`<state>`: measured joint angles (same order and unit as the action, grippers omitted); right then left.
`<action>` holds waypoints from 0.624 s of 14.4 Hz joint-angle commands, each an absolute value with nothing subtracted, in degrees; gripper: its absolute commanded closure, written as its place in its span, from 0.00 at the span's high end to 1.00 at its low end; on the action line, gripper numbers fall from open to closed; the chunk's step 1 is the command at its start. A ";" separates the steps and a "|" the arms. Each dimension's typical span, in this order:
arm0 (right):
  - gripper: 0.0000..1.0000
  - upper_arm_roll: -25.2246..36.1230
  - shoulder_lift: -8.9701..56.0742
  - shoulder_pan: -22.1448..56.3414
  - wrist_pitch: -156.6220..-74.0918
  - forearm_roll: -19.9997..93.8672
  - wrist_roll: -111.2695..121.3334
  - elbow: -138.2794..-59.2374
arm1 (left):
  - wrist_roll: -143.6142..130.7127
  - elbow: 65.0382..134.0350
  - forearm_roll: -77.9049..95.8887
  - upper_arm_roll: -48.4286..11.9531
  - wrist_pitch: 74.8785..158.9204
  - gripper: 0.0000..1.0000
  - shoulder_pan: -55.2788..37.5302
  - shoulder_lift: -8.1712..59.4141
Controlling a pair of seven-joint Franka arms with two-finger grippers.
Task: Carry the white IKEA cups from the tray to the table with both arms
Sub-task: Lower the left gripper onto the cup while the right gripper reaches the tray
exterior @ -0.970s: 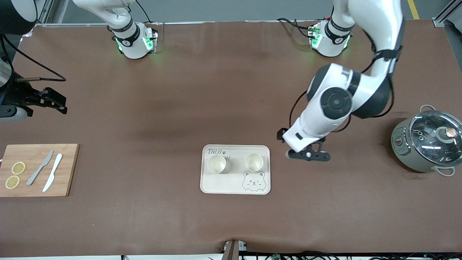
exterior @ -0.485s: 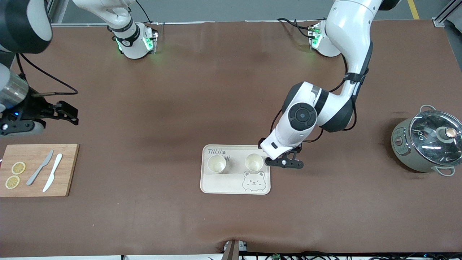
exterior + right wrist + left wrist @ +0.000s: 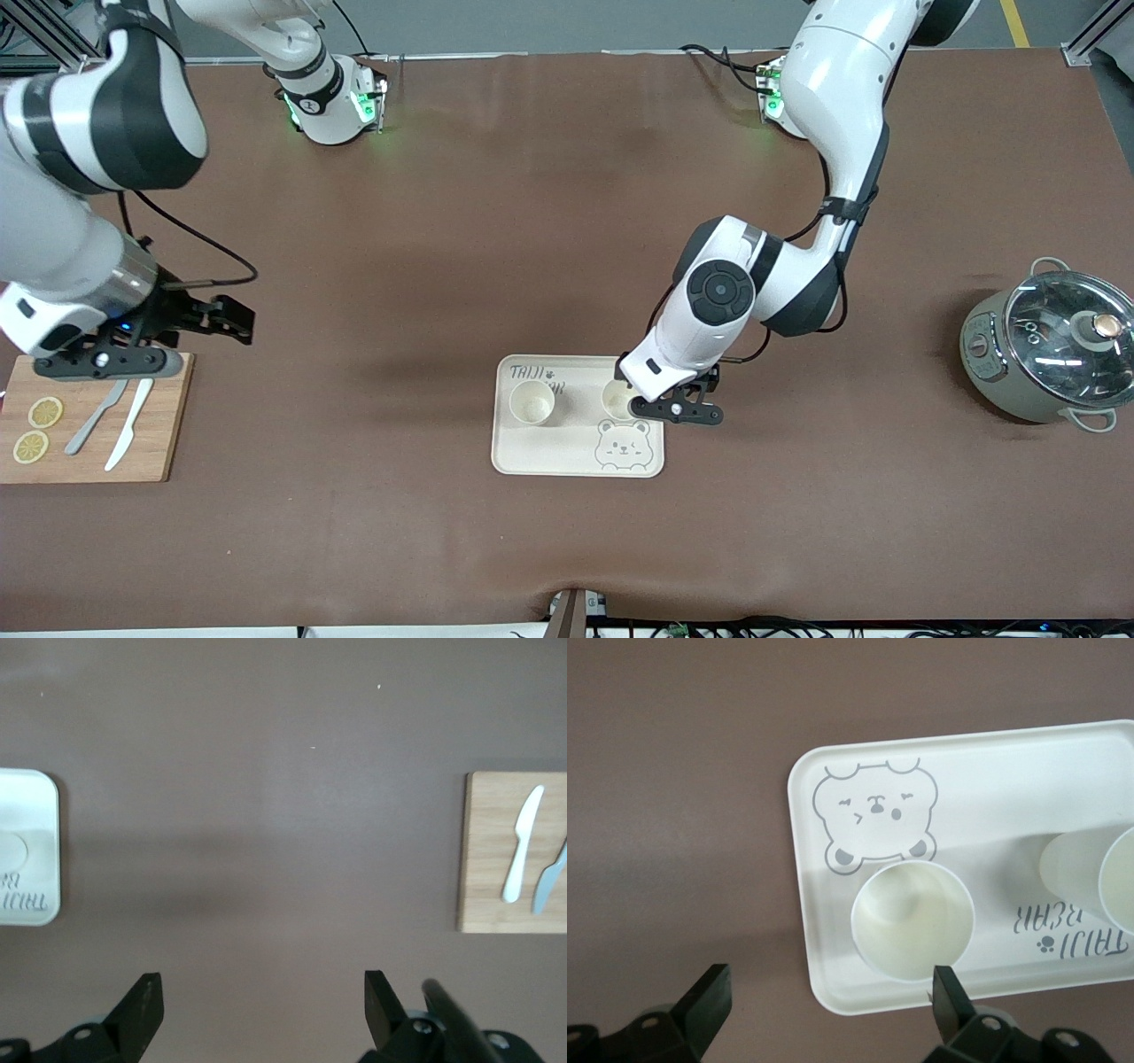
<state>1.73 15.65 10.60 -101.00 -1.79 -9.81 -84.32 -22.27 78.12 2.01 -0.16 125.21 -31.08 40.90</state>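
Two white IKEA cups stand upright on a cream bear-printed tray (image 3: pixel 576 452). One cup (image 3: pixel 532 404) is toward the right arm's end, the other cup (image 3: pixel 609 400) toward the left arm's end. My left gripper (image 3: pixel 675 411) hangs open over the tray's edge beside that second cup and partly hides it. In the left wrist view this cup (image 3: pixel 914 921) lies just ahead of the open left gripper (image 3: pixel 830 997), one finger (image 3: pixel 948 992) close to its rim; the farther cup (image 3: pixel 1085 873) shows too. My right gripper (image 3: pixel 111 361) is open and empty over the cutting board's edge.
A wooden cutting board (image 3: pixel 168 425) at the right arm's end carries lemon slices (image 3: pixel 44 412), a grey knife (image 3: pixel 99 412) and a white knife (image 3: pixel 130 421). A grey-green lidded pot (image 3: pixel 1045 350) stands at the left arm's end.
The left arm swung from the pot's side of the tray to over the tray's edge by the cup. The right arm came in from the table's end to over the cutting board.
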 commanded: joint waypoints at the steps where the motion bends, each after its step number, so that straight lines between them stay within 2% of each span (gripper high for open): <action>1: 1.00 1.85 19.94 13.53 -101.07 -1.14 -18.95 -80.07 | -24.34 76.38 0.70 1.14 128.48 1.00 -32.78 43.32; 7: 1.00 1.41 26.01 17.75 -113.62 5.18 -28.03 -80.07 | -24.70 76.46 -0.08 1.41 133.33 1.00 -33.14 46.40; 9: 1.00 1.23 27.07 17.93 -114.52 6.49 -28.12 -80.07 | -24.61 76.64 -0.44 1.41 134.29 1.00 -32.96 47.02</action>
